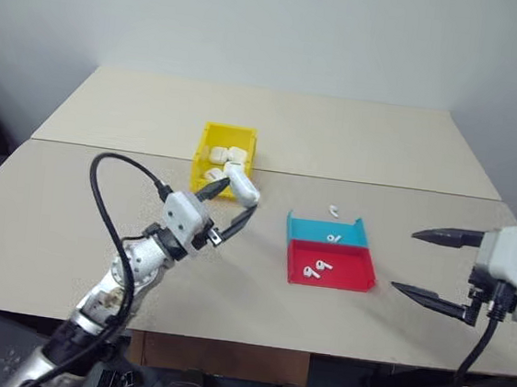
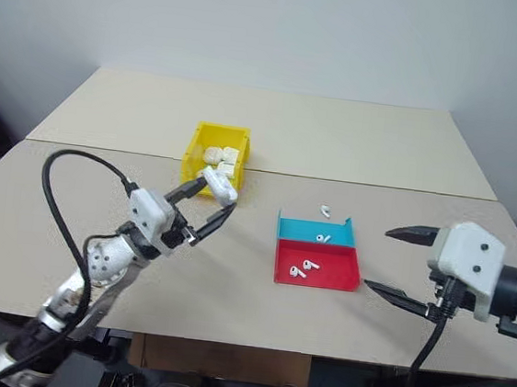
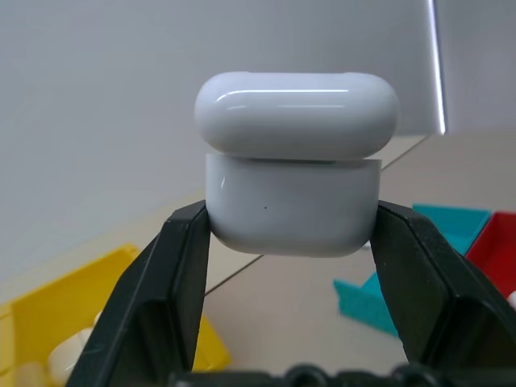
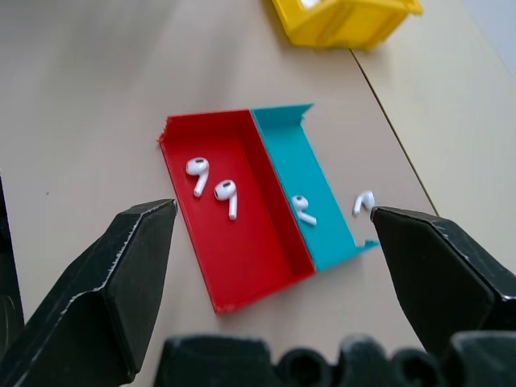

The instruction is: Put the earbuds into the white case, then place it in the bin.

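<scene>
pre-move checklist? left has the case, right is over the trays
1. Left pincer shut on the white case: ok.
2. Case lid open: ok; a seam shows, lid looks tipped back.
3. Right pincer open: ok.
4. Earbuds reachable: ok; two in the red tray, one in the blue tray, one earbud on the table beside it.
5. Yellow bin has room: ok; several cases inside, space left.
</scene>
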`<state>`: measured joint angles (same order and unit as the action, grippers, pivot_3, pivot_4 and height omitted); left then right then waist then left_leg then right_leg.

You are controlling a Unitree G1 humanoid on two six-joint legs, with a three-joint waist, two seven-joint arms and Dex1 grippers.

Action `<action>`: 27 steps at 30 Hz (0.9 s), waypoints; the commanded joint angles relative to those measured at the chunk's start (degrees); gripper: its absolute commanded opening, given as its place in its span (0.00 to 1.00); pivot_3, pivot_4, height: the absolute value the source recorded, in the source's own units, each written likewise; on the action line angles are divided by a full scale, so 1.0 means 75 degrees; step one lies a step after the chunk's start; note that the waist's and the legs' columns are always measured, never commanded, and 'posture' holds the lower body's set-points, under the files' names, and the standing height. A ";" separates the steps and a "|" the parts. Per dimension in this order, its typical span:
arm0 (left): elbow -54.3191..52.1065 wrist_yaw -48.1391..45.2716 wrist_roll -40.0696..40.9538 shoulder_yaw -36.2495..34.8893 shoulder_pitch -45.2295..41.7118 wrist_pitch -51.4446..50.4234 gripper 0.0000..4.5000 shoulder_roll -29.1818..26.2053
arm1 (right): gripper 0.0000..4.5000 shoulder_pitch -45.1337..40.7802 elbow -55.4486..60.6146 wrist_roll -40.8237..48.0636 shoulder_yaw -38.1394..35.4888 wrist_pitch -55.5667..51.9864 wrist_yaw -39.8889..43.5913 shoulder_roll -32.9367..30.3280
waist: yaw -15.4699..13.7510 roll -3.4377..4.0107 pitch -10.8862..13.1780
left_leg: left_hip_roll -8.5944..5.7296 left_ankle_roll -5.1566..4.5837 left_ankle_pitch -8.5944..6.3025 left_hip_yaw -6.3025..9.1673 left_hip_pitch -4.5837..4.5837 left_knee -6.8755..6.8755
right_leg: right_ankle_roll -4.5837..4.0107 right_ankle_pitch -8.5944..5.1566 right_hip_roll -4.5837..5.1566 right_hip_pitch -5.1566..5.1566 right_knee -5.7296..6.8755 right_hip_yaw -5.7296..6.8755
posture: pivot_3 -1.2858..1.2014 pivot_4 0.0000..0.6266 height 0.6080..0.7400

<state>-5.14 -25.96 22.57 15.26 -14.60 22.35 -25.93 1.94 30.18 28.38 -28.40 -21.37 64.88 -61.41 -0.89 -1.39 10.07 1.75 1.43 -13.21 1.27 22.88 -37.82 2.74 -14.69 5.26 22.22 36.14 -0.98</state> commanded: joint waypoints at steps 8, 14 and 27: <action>0.0528 -0.3730 0.1757 -0.0804 0.0598 0.1233 0.61 0.0389 | 1.00 -0.2092 0.0811 0.0929 0.2037 -0.2489 0.0128 -0.2047 | 0.0100 0.0071 -0.0019 | 0.0007 -0.0007 0.0003 -0.0004 -0.0010 -0.0005 | 0.0006 0.0011 -0.0004 -0.0002 0.0007 -0.0007 | 0.52 0.24 1.00; 0.0610 -0.5310 0.2491 -0.1110 0.0968 0.0810 0.61 0.0355 | 1.00 -0.4773 0.0899 0.0319 0.4727 -0.4124 -0.0127 -0.1847 | 0.0130 0.0070 -0.0020 | 0.0020 -0.0011 0.0000 -0.0002 -0.0002 -0.0005 | 0.0003 0.0010 -0.0015 0.0010 0.0003 -0.0001 | 0.52 0.24 1.00; -0.0724 -0.5511 0.2883 -0.1764 0.1331 -0.0366 0.61 0.0512 | 0.63 -0.7585 -0.0553 -0.2008 0.8438 -0.4894 -0.0143 0.0523 | 0.0213 0.0073 -0.0021 | 0.0018 -0.0012 0.0000 0.0008 0.0009 -0.0006 | 0.0002 0.0012 -0.0017 0.0030 0.0018 0.0002 | 0.52 0.24 1.00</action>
<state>-8.06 -66.39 42.91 3.45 -5.11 20.46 -21.38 -53.45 26.40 15.25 34.07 -57.89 63.68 -57.87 0.70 -0.85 9.91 1.89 1.34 -13.20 1.33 22.94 -37.86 2.76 -14.61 5.13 22.45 36.29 -0.96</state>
